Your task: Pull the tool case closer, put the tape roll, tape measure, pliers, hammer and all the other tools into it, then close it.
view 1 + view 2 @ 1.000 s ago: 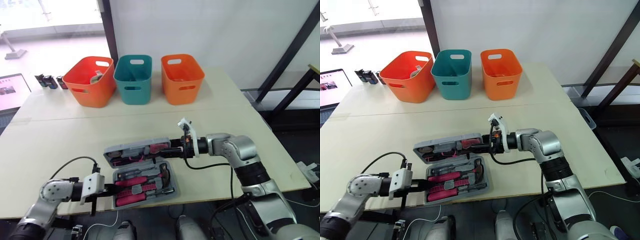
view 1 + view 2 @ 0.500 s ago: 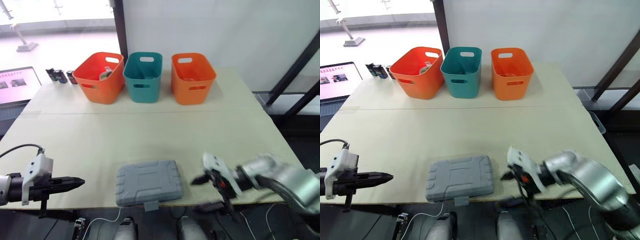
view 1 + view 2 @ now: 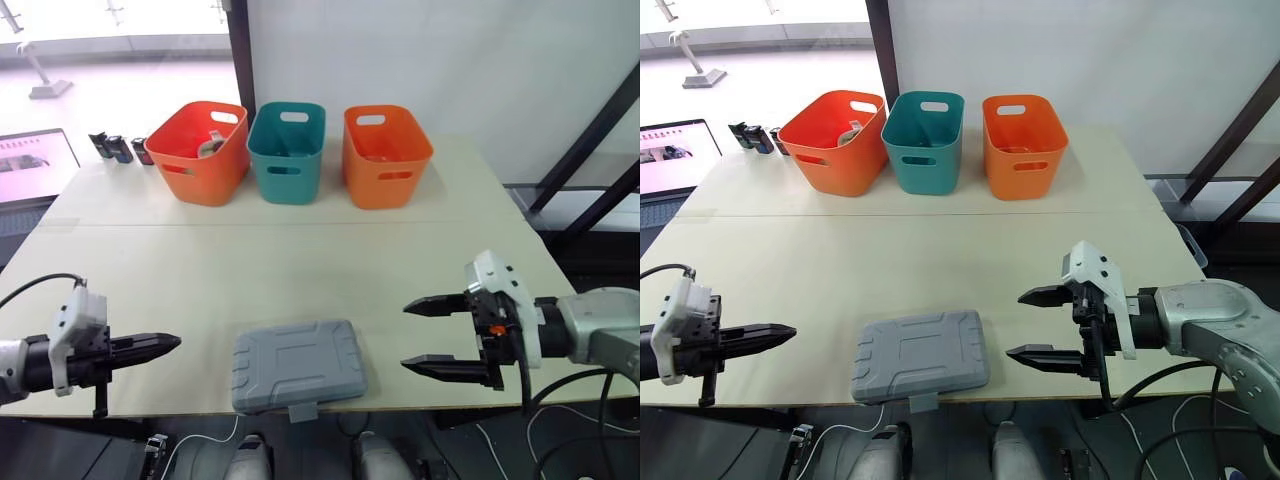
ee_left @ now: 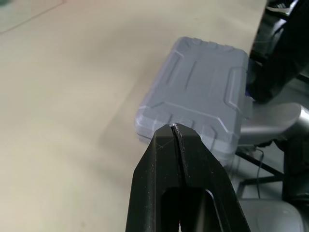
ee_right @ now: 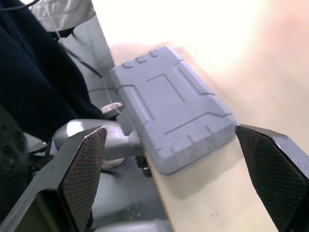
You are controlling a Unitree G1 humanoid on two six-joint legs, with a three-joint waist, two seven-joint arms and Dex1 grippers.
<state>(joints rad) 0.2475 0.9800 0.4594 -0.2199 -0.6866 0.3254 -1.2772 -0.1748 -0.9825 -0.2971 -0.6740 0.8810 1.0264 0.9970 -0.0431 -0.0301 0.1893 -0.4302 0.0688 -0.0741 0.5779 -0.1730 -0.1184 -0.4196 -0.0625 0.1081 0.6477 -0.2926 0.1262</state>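
Left eye view: the tool case [image 3: 298,365] lies shut and flat at 6 o'clock on the worktop [image 3: 300,260], its front edge at the near rim and a latch tab [image 3: 300,411] hanging over it. A second ago its lid was up with the pink-handled tools visible inside; half a second ago it was already closed, in the same spot.

The left hand [image 3: 172,341] hovers at 9 o'clock of the case, apart from it, fingers pressed together and empty, much as half a second ago.

The right hand [image 3: 407,336] is at 3 o'clock of the case, clear of it, fingers spread wide with nothing between them. It has drawn back from the case's side since half a second ago.

Three bins stand in a row at 12 o'clock: orange [image 3: 200,152], teal [image 3: 286,152], orange [image 3: 386,155].
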